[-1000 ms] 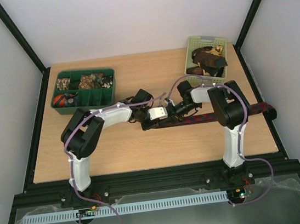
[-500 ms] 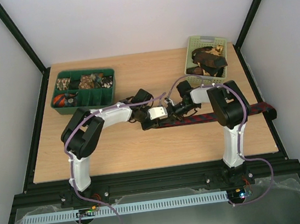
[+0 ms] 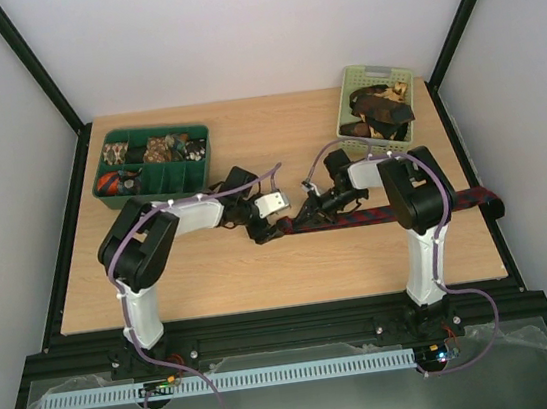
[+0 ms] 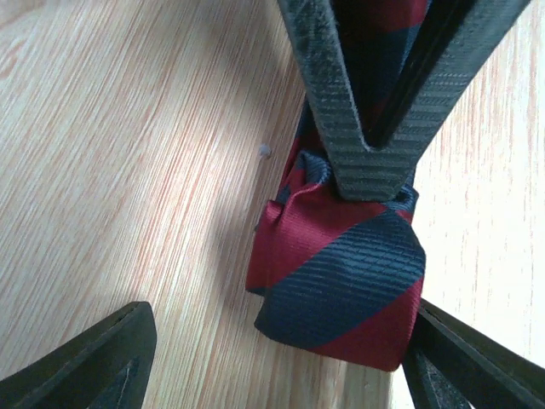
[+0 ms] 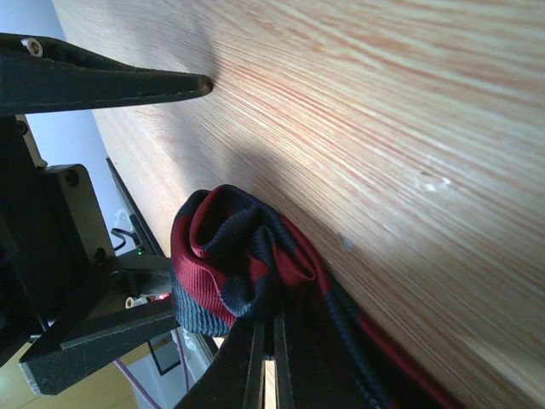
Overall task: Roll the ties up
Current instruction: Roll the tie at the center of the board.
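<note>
The dark red tie point(image 4: 341, 290) with navy diagonal stripes lies on the wooden table point(image 3: 262, 267), running from mid-table to the right edge. Its left end is folded over into a loose first turn. The right gripper point(image 4: 368, 170) is clamped on the fabric just behind that turn, fingers pressed together. The left gripper point(image 3: 263, 231) stands wide apart, one finger to each side of the folded end; contact cannot be confirmed. More ties point(image 3: 378, 110) are heaped in the pale green basket point(image 3: 377, 70) at the far right. A dark green divided tray point(image 3: 148, 133) sits at the far left.
</note>
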Robot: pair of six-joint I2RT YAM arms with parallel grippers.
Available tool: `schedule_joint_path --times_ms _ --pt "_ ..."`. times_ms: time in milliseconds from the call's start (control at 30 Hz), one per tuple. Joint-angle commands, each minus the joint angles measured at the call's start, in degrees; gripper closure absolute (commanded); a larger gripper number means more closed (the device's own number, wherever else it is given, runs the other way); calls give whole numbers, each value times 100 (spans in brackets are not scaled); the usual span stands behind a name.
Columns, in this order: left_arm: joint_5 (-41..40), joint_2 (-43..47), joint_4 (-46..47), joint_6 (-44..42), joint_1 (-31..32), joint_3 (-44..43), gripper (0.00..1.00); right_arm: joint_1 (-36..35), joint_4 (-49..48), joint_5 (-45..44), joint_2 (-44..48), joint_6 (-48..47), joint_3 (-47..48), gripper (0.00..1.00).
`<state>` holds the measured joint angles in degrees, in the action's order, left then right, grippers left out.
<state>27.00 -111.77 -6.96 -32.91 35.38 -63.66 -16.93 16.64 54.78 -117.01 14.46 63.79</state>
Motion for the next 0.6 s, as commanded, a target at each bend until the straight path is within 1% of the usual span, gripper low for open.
schedule_joint_path --times_ms 0,167,233,333,467,567 --pt "358 93 731 -48 4 318 19 49 474 -281 -162 -140 -60 99" --pt "360 -82 1131 -5 52 381 18 49 533 -343 -179 -184 -27 99" --pt "347 -147 1220 -62 107 396 20 49 551 -384 -182 -205 -11 99" --pt "257 -225 1174 -235 272 407 26 49 659 -468 -162 -281 38 99" --pt "-228 -213 1257 -228 435 633 40 43 739 -474 -21 -353 98 99" --pt "-443 -131 1153 -326 426 778 57 49 765 -446 96 -362 92 99"
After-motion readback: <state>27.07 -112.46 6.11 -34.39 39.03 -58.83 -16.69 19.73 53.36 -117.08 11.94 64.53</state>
